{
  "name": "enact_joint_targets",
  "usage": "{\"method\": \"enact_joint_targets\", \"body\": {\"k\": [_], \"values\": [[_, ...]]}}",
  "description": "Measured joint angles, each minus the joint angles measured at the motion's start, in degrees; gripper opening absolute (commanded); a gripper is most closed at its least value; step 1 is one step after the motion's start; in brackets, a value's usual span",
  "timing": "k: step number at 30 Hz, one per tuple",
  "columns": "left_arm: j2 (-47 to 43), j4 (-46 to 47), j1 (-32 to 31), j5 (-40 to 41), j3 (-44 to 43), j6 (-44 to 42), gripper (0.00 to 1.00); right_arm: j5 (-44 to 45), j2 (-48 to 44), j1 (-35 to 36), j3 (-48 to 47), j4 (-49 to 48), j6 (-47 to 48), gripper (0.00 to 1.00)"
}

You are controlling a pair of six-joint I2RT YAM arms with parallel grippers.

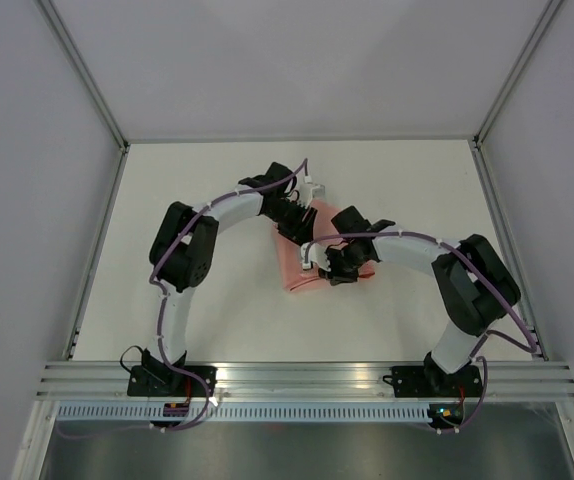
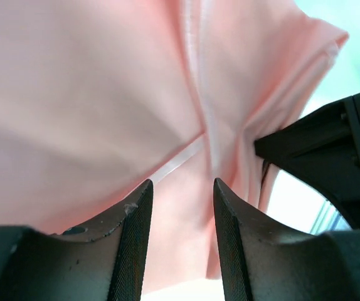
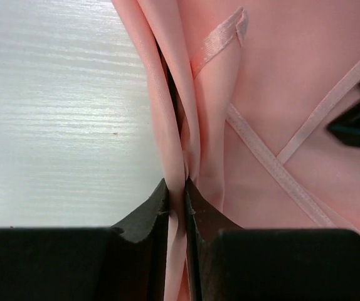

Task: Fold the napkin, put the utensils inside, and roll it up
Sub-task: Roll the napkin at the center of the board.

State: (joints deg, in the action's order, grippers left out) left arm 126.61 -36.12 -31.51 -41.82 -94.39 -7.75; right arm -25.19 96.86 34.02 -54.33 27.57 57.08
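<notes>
The pale pink napkin (image 1: 297, 272) lies bunched and folded at the table's middle, between both grippers. My left gripper (image 1: 297, 222) is over its middle, open, with its fingertips (image 2: 141, 194) apart just over the pink cloth (image 2: 92, 94); nothing is pinched between them. My right gripper (image 1: 327, 266) is at the napkin's near right side, shut on an upright fold of the cloth (image 3: 186, 94). Hemmed edges cross on the flat part (image 3: 274, 169). The utensils are out of sight in every view.
The white tabletop (image 1: 207, 190) lies around the napkin, with bare surface in the right wrist view (image 3: 61, 113). Grey walls and metal frame rails (image 1: 97, 250) bound the table. The right arm's black gripper body (image 2: 330, 157) sits close beside my left fingers.
</notes>
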Motion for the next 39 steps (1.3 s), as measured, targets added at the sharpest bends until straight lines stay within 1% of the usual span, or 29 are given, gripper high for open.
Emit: {"method": "enact_joint_targets", "body": {"k": [3, 4, 7, 10, 15, 18, 22, 24, 29, 31, 35, 39], "values": [[-5.64, 5.75, 1.84, 4.55, 4.50, 3.37, 0.49, -3.61, 3.78, -2.05, -4.92, 5.88, 0.98, 0.16], [-6.40, 6.16, 2.32, 5.16, 4.96, 3.74, 0.49, -4.66, 4.79, -2.60, -6.21, 7.39, 1.27, 0.16], [-12.79, 10.97, 2.93, 9.60, 8.20, 6.73, 0.49, -8.87, 10.27, -4.92, -12.81, 15.56, 3.23, 0.16], [-19.12, 16.55, 2.73, 13.49, 12.00, 9.35, 0.49, -12.94, 16.13, -7.02, -19.61, 24.02, 5.42, 0.16], [-31.23, 27.06, 2.03, 19.56, 22.38, 12.81, 0.51, -17.77, 24.17, -9.49, -27.82, 35.87, 7.82, 0.16], [-37.33, 32.87, 0.13, 26.03, 28.46, 12.85, 0.53, -19.71, 28.50, -10.73, -31.41, 42.51, 8.55, 0.16], [-44.19, 41.42, -6.56, 35.74, 38.10, 10.10, 0.56, -21.11, 32.81, -12.00, -34.07, 49.53, 9.07, 0.16], [-46.58, 46.16, -11.37, 40.87, 42.84, 6.95, 0.56, -21.46, 34.49, -12.44, -35.06, 52.13, 9.20, 0.17], [-48.43, 56.54, -22.12, 51.58, 51.08, -1.99, 0.58, -21.55, 36.81, -12.90, -35.89, 55.58, 9.20, 0.17], [-48.43, 59.49, -25.77, 55.25, 53.22, -5.77, 0.59, -21.55, 37.35, -13.07, -35.93, 56.46, 9.18, 0.17], [-47.78, 62.60, -31.85, 59.52, 55.12, -11.23, 0.59, -21.55, 37.99, -13.44, -36.06, 57.33, 9.14, 0.17], [-43.71, 65.42, -36.61, 62.18, 55.12, -15.19, 0.60, -21.57, 38.18, -13.75, -36.11, 57.59, 8.85, 0.17]]}}
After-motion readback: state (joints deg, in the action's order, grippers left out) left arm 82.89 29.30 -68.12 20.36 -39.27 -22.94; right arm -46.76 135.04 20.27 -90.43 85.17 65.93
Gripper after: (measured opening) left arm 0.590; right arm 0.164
